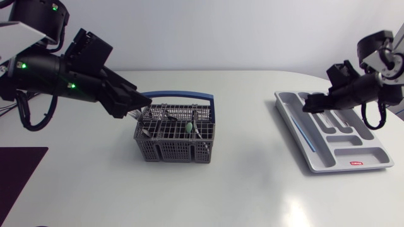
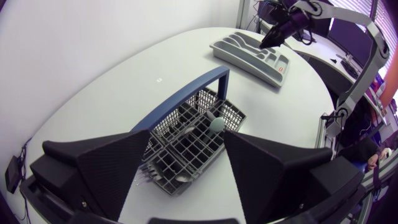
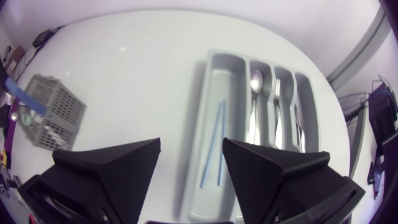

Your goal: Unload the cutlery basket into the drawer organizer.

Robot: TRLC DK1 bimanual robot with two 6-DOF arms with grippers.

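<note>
White worktop point(image 1: 240, 183), both arms in view.

Grey slotted plastic cutlery basket point(image 1: 173, 150) with a blue arched handle point(image 2: 186, 99) stands upright on the worktop. We take it as our reference. It holds several silver cutlery pieces point(image 1: 165, 115) and one small pale green rounded piece point(image 2: 216, 124). We cannot tell the individual utensil types.

Left gripper point(image 2: 187, 135): it hovers just above the basket's left end, on the side facing our left arm. Its fingers are spread wide and the basket's near corner shows in the gap between them. From the head view we cannot tell whether a fingertip touches the rim or the cutlery.

Grey moulded plastic drawer organizer point(image 1: 353, 151): it lies flat, well apart from the basket, on the basket's right side. Its long compartment, the one nearest the basket, holds two thin blue sticks point(image 3: 211, 146). The narrow compartments farther from the basket hold silver spoons and forks point(image 3: 256, 93).

Right gripper point(image 3: 192, 143): it is well to the right of the basket, above the organizer's basket-side half. Its fingers are apart and grip nothing.
</note>
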